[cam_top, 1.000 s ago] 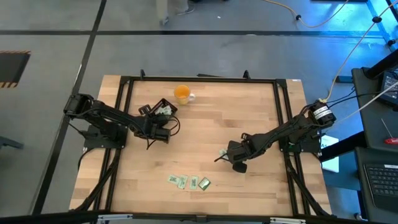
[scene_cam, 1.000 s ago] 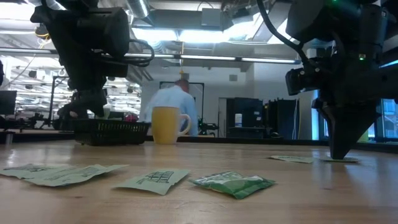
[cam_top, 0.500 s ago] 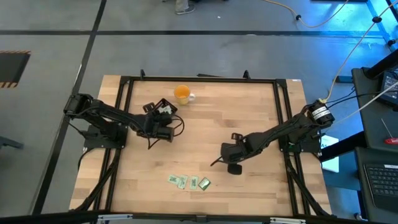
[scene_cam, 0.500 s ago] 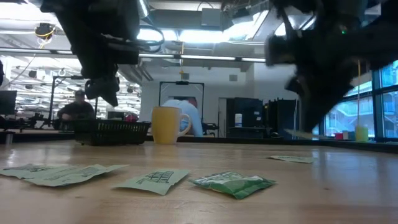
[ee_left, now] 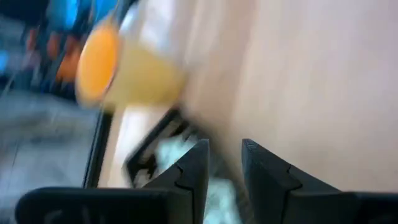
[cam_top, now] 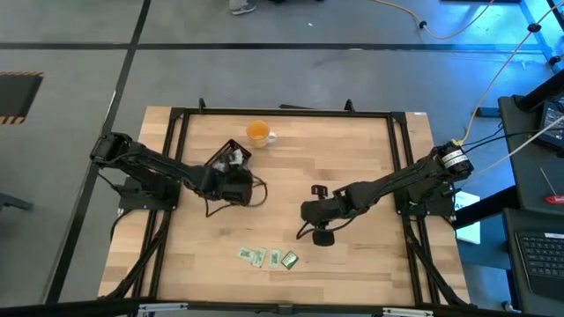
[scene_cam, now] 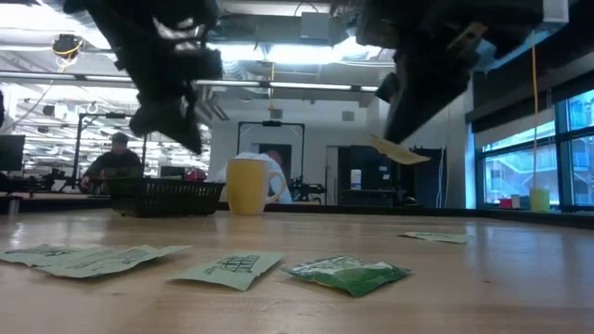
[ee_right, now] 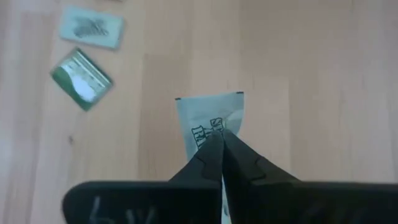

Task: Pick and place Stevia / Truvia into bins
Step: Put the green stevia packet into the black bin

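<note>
The black tray (cam_top: 231, 158) (scene_cam: 167, 197) at the table's far left holds pale sachets (ee_left: 173, 151). My left gripper (cam_top: 234, 170) (scene_cam: 176, 128) hangs above it, open, nothing between its fingers (ee_left: 225, 167). Near the table's middle my right gripper (cam_top: 309, 214) (ee_right: 222, 144) is shut on one white-and-green sachet (ee_right: 209, 118) (scene_cam: 400, 151). Three more sachets (cam_top: 269, 258) lie flat near the front edge, and another (scene_cam: 436, 237) lies farther right. My right gripper pinches the sachet around its middle between its two fingertips. The fingers slant down from the table's right. The sachet sticks out past the tips, tilted, lifted clear of the table (scene_cam: 400, 151).
An orange cup with a white handle (cam_top: 258, 133) (scene_cam: 249, 186) stands just beyond the tray. A black frame (cam_top: 282, 112) runs around the table's edges. People sit and stand in the room behind. Bare wood lies between the two arms.
My right gripper has risen and gone toward the table's left, rolling as it went; the sachet has come up off the table and now hangs clear. My left gripper has lifted up and away from the tray, toward the table's right.
</note>
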`<act>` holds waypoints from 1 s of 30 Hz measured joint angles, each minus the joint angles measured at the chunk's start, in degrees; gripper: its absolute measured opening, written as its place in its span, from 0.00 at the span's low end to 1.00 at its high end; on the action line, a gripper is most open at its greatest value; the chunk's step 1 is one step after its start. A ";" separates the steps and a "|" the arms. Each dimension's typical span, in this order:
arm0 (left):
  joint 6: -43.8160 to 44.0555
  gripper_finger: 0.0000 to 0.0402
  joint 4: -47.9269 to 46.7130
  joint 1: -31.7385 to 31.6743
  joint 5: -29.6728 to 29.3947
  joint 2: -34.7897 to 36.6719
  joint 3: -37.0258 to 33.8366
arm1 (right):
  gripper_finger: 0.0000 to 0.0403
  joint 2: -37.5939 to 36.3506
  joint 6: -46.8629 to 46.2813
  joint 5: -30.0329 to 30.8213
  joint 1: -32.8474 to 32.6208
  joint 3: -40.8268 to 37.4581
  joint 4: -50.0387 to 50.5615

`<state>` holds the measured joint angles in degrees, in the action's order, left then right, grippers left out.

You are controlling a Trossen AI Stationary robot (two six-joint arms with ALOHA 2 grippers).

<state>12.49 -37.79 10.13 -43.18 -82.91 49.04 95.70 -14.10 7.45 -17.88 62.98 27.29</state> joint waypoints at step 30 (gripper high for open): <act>-38.34 0.32 44.04 10.82 29.76 0.00 0.00 | 0.01 -0.11 0.93 -20.14 6.64 0.00 -26.60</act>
<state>-25.85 6.24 20.95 -13.41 -82.91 49.04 95.59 -13.17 -12.69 -11.24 62.98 0.69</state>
